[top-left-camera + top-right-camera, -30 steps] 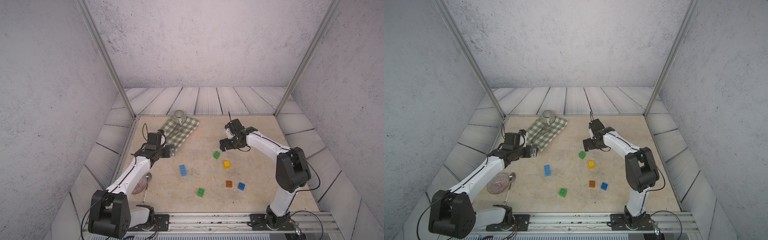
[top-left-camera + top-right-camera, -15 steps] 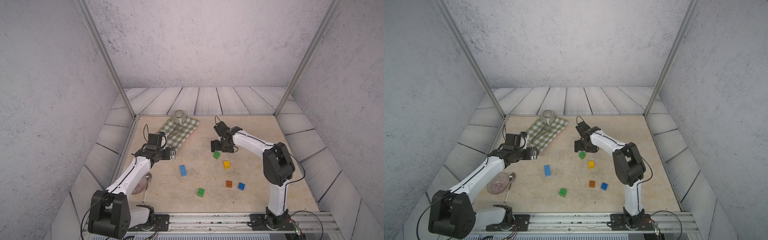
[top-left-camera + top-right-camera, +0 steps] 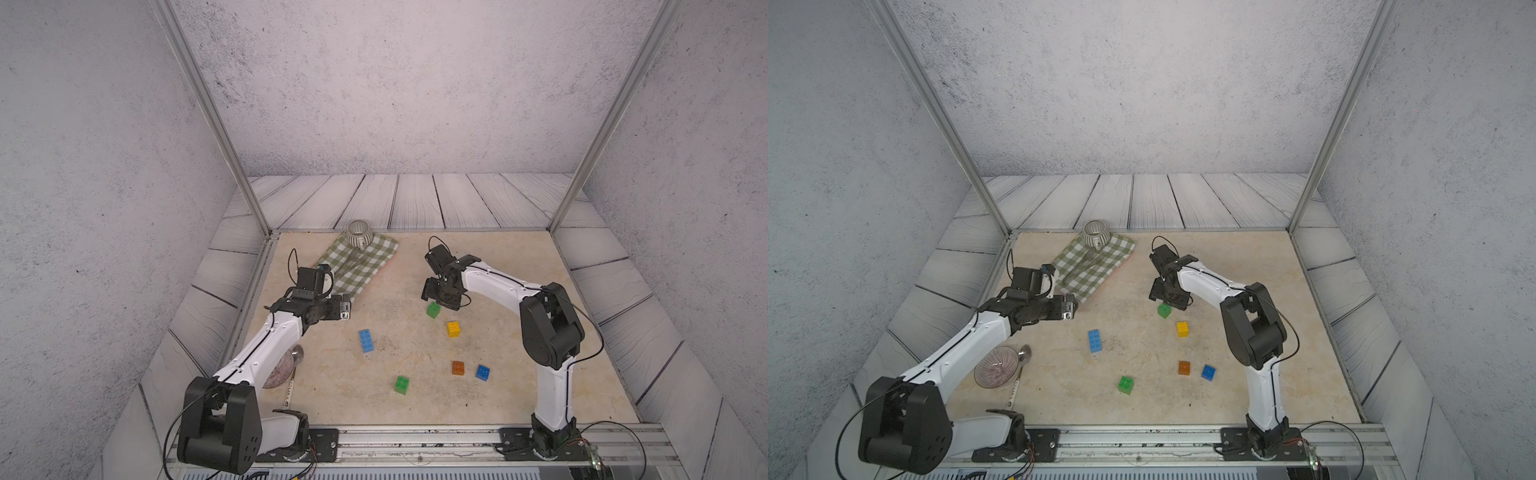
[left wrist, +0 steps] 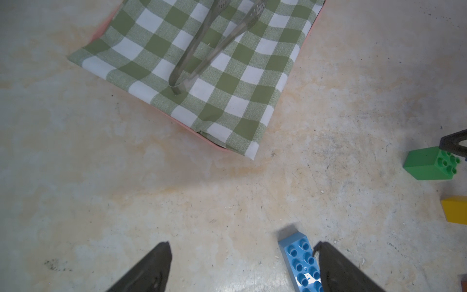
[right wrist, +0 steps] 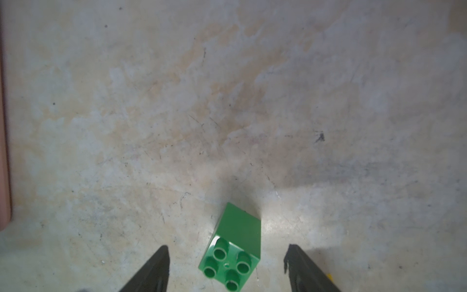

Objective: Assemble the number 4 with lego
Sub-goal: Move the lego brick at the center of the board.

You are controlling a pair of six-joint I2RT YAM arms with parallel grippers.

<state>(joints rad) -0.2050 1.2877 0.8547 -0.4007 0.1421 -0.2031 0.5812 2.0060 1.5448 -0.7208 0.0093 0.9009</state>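
While our right gripper [image 5: 226, 247] hangs over the table [image 5: 227, 101], its jaws stand apart with the green brick [image 5: 231, 263] between them, touching neither; our left gripper [image 4: 242, 243] gapes too.

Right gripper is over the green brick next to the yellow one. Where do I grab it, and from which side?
Take the green brick by two opposite flat side walls, coming straight down from above: it sits studs-up with all sides free. It lies turned relative to the right gripper, which is open over it, so I would rotate the wrist so the pads meet faces, not corners.
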